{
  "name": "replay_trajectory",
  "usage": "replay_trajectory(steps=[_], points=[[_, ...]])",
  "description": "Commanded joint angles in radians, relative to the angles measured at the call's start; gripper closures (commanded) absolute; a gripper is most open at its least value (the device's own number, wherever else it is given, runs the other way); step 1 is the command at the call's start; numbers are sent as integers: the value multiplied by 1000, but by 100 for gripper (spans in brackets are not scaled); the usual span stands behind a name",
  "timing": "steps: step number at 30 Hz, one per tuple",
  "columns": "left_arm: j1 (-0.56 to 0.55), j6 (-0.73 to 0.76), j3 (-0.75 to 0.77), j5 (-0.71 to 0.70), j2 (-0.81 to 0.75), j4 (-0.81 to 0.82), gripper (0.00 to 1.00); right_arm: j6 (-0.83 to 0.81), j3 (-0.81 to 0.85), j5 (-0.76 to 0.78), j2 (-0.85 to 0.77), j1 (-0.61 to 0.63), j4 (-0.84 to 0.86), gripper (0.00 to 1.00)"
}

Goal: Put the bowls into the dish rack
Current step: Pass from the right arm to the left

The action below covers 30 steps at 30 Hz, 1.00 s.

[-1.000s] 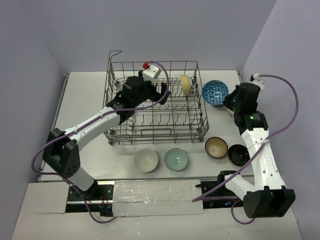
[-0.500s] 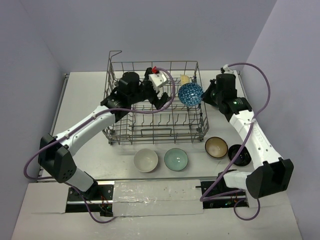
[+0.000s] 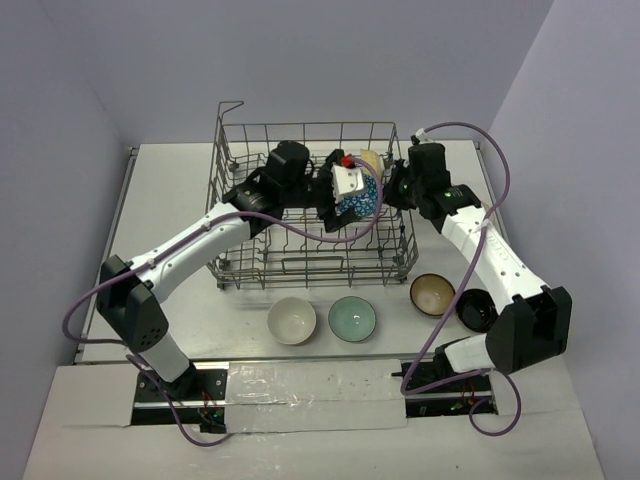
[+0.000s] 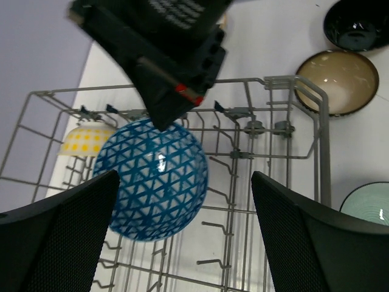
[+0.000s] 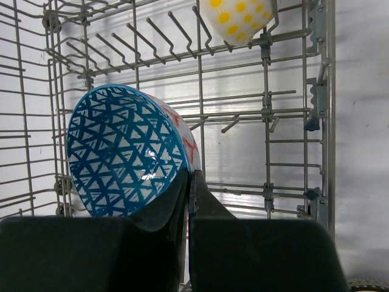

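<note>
My right gripper point(image 5: 189, 182) is shut on the rim of a blue-patterned bowl point(image 5: 121, 161), which hangs tilted over the tines at the right end of the dish rack point(image 3: 300, 268). The left wrist view shows that bowl point(image 4: 152, 179) from above, pinched by the right gripper point(image 4: 171, 115). My left gripper point(image 4: 182, 243) hangs open just above it, with the bowl nearer its left finger point(image 4: 61, 237) and not touching it. A cream bowl with yellow dots point(image 5: 240, 18) leans on tines in the rack's far right corner.
On the table in front of the rack stand a white bowl point(image 3: 292, 320), a pale green bowl point(image 3: 353, 319), a tan bowl point(image 3: 433, 294) and a black bowl point(image 3: 477, 309). The rack's tall wire sides point(image 4: 292, 82) stand lower than both grippers. Grey walls close in the table.
My right arm has carried the blue-patterned bowl from the table right of the rack in over the rack's right end. My left gripper has moved right toward it, staying open.
</note>
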Motion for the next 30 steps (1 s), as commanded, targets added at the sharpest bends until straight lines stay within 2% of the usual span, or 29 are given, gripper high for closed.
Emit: replay_trajectory(steps=[1,5,13,20,24,30], points=[[-26,85,73,53,40,-98,5,-9,84,-39,1,6,90,100],[-43,124,143,55,107,-182,7,-20,91,-47,7,7,87,100],[-57,145,157,-22,167,-219,11,-31,136,-70,-1,9,54,100],[-59,142,124,-88,173,-178,18,-37,144,-62,-21,9,38,100],[-66,127,98,-153,166,-126,25,-43,141,-61,-24,9,34,100],[-76,122,24,-212,137,-21,31,-48,131,-71,-30,9,34,100]])
